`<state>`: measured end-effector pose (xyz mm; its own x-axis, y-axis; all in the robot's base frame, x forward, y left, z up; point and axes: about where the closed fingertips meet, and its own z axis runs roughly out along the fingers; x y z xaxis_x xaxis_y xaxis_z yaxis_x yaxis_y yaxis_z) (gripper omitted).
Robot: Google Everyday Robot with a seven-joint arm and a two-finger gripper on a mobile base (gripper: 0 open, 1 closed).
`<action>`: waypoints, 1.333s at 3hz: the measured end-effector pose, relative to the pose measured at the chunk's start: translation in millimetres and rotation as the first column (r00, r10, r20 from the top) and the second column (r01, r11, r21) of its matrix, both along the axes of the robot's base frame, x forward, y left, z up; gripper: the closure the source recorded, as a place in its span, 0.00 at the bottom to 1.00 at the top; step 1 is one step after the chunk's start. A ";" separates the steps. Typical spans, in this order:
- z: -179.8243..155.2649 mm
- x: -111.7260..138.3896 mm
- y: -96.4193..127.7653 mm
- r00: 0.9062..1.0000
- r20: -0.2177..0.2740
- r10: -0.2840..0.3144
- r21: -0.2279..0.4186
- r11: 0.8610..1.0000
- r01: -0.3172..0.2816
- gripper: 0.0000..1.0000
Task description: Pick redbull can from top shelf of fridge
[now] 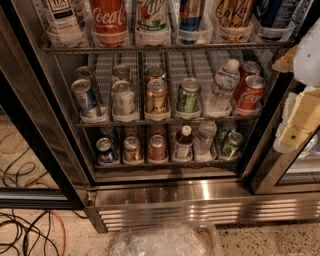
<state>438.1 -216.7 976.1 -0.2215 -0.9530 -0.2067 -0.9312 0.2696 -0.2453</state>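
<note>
The fridge [165,192] stands open in front of me, with wire racks full of drinks. Its top shelf [165,48] runs along the upper edge of the view. The redbull can [191,14], slim and blue-and-silver with a red mark, stands there in a clear front holder, and its lid is cut off by the frame. A Coca-Cola can [108,17] and a pale green-labelled can [152,15] stand to its left. My gripper [296,117], cream and white, hangs at the right edge by the door frame, below and well right of the can, holding nothing that I can see.
A middle rack [160,120] holds small cans, a water bottle [222,89] and red Coke cans [248,92]. A lower rack [165,162] holds more cans and small bottles. A black-framed glass door [30,150] is at left, cables [25,230] lie on the floor, and a clear plastic-lined bin [165,240] sits below.
</note>
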 end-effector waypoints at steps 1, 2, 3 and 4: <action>-1.7 -2.0 0.8 1.000 0.010 0.004 0.009 1.000 -0.004 0.00; -11.2 -9.2 -0.1 0.999 0.043 0.007 0.086 0.996 -0.011 0.00; -19.9 -14.2 2.4 0.992 0.125 0.002 0.225 0.974 -0.030 0.00; -13.8 -13.8 21.9 0.975 0.222 0.008 0.354 0.931 -0.088 0.00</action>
